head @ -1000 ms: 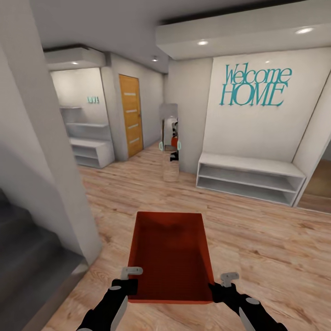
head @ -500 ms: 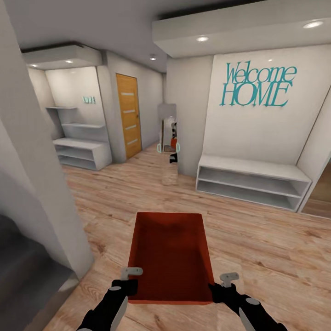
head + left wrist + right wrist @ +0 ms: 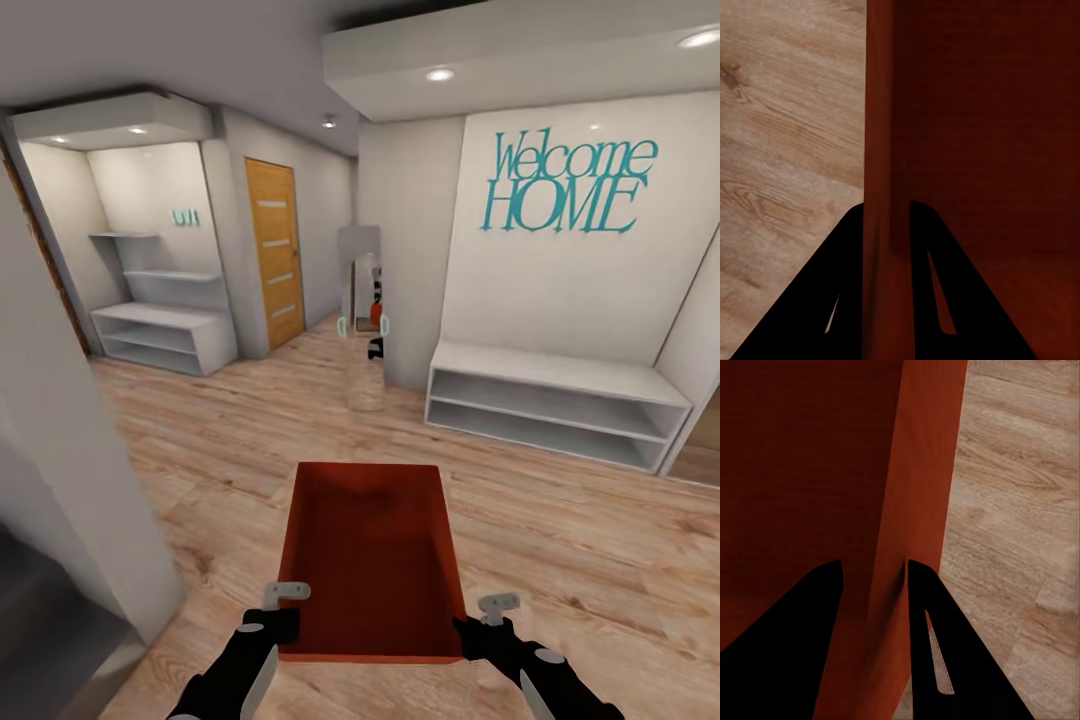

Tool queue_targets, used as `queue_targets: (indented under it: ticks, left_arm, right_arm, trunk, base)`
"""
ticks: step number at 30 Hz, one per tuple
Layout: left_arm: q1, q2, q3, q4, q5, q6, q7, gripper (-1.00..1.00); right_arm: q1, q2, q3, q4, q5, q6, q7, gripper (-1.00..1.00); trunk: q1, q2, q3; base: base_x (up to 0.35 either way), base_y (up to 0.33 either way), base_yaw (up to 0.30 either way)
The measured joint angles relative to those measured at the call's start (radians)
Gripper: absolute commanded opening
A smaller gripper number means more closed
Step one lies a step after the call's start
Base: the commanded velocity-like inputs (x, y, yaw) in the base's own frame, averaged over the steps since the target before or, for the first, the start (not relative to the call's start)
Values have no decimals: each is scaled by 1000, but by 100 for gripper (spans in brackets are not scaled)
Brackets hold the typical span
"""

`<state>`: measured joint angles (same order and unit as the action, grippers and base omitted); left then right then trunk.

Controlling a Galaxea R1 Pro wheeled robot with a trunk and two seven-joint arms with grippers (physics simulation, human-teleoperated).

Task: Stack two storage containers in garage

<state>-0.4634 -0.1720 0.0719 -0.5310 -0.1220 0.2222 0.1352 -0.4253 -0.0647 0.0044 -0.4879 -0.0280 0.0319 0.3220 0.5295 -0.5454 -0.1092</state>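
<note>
I carry one orange-red lidless storage container (image 3: pixel 372 560) in front of me, held level above a light wood-plank floor. My left gripper (image 3: pixel 283 625) is shut on its left wall near the near corner, and the left wrist view shows that wall (image 3: pixel 879 150) pinched between the two dark fingers. My right gripper (image 3: pixel 468 632) is shut on the right wall, seen edge-on as the container wall (image 3: pixel 916 495) between the fingers in the right wrist view. The box is empty inside.
A white low shelf bench (image 3: pixel 552 402) stands under a "Welcome HOME" wall sign (image 3: pixel 565 185) ahead right. A wooden door (image 3: pixel 274 250) and white shelving (image 3: pixel 160 335) lie ahead left. A mirror (image 3: pixel 362 300) stands at the corridor corner. A pale wall corner (image 3: pixel 80 500) is close on my left.
The whole view has shifted: the left wall corner slid further left and more of the left alcove shows, so the camera moved. The container stays held the same way in both grippers.
</note>
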Motion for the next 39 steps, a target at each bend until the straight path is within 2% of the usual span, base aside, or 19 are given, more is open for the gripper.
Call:
queue_targets:
  ticks: [14,32,39]
  left_arm:
    - [0,2,-5,0,6,0,0,-100]
    - [0,2,-5,0,6,1,0,-100]
    - [0,2,-4,0,5,0,0,-100]
  right_arm:
    - [0,0,0,0,-1,0,0,-100]
    - [0,0,0,1,0,0,0,-100]
    - [0,0,0,0,0,0,0,-100]
  trunk:
    - [0,0,0]
    - [0,0,0]
    - [0,0,0]
  base:
    - [330,-29,16]
    - [330,0,271]
    - [330,0,41]
